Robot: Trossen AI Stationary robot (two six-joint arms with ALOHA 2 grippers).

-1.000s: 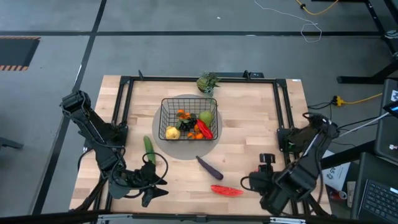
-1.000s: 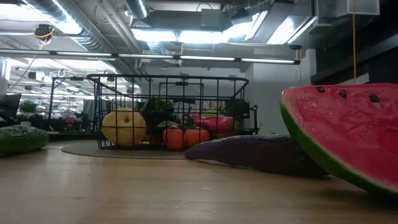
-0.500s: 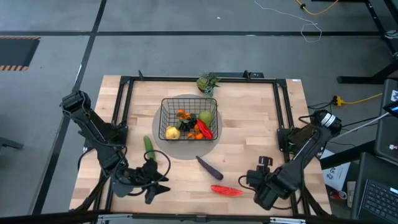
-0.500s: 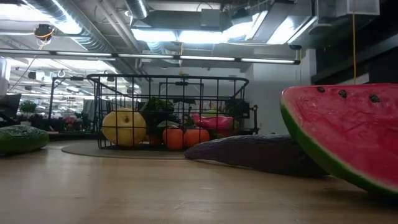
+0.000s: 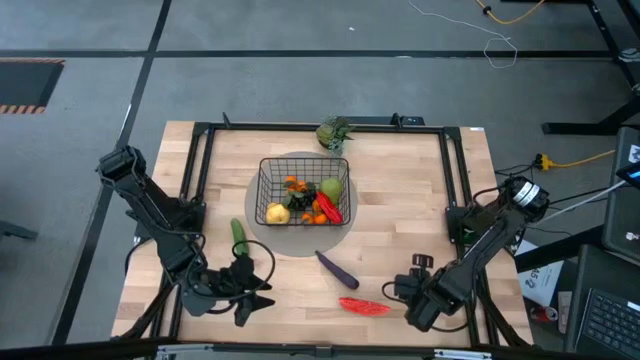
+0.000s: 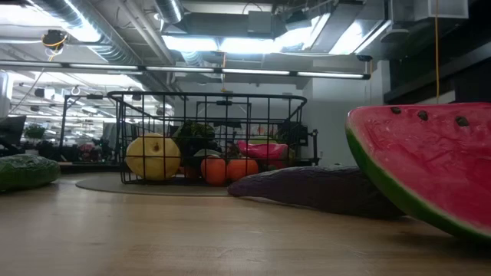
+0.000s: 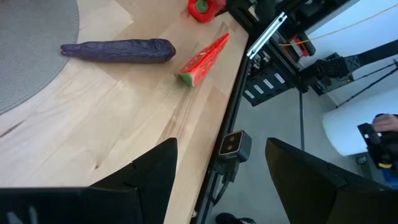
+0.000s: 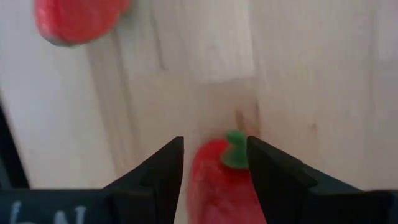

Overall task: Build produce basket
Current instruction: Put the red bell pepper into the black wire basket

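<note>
The black wire basket [image 5: 305, 190] stands on a grey round mat and holds a yellow pear [image 6: 153, 157], orange clusters [image 6: 228, 169], a green pear and red pieces. A green cucumber [image 5: 239, 236], a purple eggplant [image 5: 337, 267] and a watermelon slice [image 5: 364, 306] lie on the table. My left gripper [image 5: 252, 295] is open and empty near the front edge, below the cucumber. My right gripper [image 5: 405, 292] is just right of the watermelon slice, open above a red pepper [image 8: 221, 177]. My right gripper does not hold the red pepper between its two fingers [image 8: 165, 177]. The stem end points forward past the fingertips. I cannot tell whether the pepper is clear of the table.
A leafy green bunch [image 5: 334, 131] lies at the far edge behind the basket. A black metal frame [image 5: 455, 180] runs around the tabletop. Bare wood lies to the right of the basket [image 5: 400, 200].
My right gripper has gone down toward the table, beside the watermelon slice. The produce on the table and the basket have kept still.
</note>
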